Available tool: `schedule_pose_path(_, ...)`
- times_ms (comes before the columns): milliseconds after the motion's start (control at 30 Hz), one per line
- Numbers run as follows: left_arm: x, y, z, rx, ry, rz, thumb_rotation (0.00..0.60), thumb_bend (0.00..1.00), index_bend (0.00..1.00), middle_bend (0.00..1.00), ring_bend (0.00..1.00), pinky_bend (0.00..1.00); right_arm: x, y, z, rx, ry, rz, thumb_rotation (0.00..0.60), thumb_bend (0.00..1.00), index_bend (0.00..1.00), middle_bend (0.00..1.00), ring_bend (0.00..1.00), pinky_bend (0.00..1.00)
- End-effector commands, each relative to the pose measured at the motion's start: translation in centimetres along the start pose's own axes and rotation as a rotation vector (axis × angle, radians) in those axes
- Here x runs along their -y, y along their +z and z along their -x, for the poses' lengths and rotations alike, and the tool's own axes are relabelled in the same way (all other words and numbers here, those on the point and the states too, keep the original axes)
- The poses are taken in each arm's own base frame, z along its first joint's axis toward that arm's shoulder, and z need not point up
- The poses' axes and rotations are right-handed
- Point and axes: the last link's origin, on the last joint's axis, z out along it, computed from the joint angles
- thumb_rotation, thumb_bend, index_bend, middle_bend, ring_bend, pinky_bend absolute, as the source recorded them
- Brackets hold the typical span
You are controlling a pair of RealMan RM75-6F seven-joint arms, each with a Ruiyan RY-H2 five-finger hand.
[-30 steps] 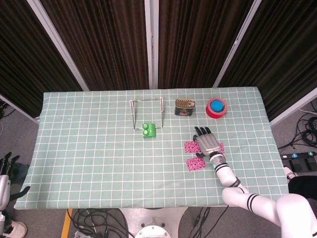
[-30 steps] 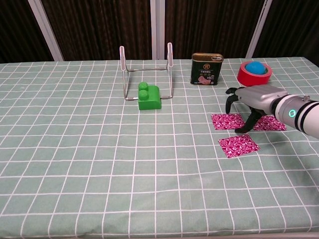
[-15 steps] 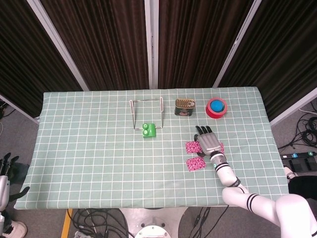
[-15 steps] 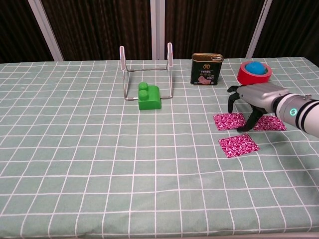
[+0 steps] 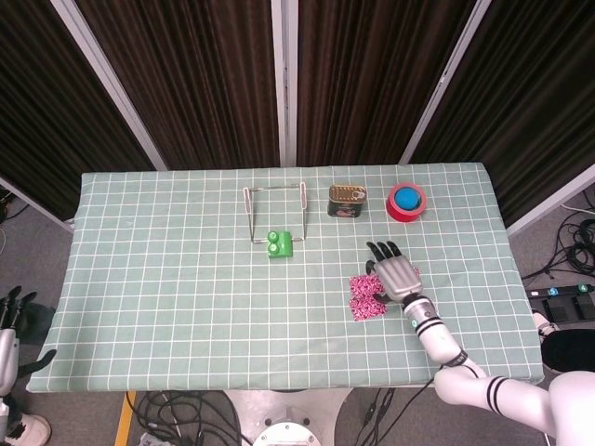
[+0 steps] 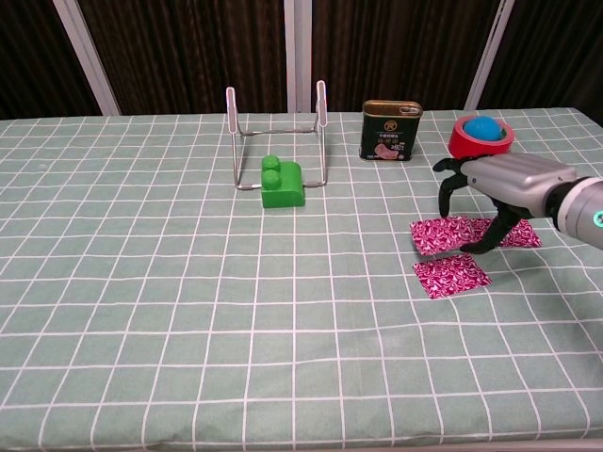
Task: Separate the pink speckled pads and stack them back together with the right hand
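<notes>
Three pink speckled pads lie at the right of the green checked table [image 6: 141, 282]. The nearest pad [image 6: 452, 276] [image 5: 369, 308] lies flat by itself. My right hand [image 6: 499, 193] [image 5: 395, 275] arches over the middle pad [image 6: 446, 235] [image 5: 363, 286], pinching it between thumb and fingers; the pad looks slightly raised and wavy, its front edge close to the nearest pad. The third pad [image 6: 515, 234] [image 5: 415, 276] lies partly hidden behind the hand. My left hand [image 5: 11, 325] hangs off the table's left edge, fingers apart, holding nothing.
A wire rack [image 6: 276, 141] stands at the back middle with a green block [image 6: 281, 185] in front of it. A dark tin can [image 6: 391, 130] and a red tape roll holding a blue ball [image 6: 480, 137] stand behind the right hand.
The right hand has moved nearer and slightly right, bringing the middle pad with it towards the nearest pad. The left hand has stayed put.
</notes>
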Motion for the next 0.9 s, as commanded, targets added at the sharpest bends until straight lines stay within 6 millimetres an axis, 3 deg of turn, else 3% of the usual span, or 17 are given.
schedule_pose_path(33,-0.1,0.1,0.0,-0.002,0.0,0.003,0.6,0.03,0.18,0.15,0.12,0.13,-0.1,-1.7,0.8,0.017,0.0,-0.027,0.542,0.12,0.41,0.03,0.0,0.0)
schedule_pose_path(200,-0.1,0.1,-0.1,-0.006,0.001,0.007,0.6,0.03,0.18,0.15,0.12,0.13,0.4,-2.5,1.7,0.037,-0.007,-0.059,0.542,0.12,0.41,0.03,0.0,0.0)
schedule_pose_path(900,0.0,0.0,0.0,-0.004,-0.002,0.004,0.6,0.03,0.18,0.15,0.12,0.13,0.2,-2.5,2.5,0.052,-0.01,-0.047,0.546,0.12,0.38,0.03,0.0,0.0)
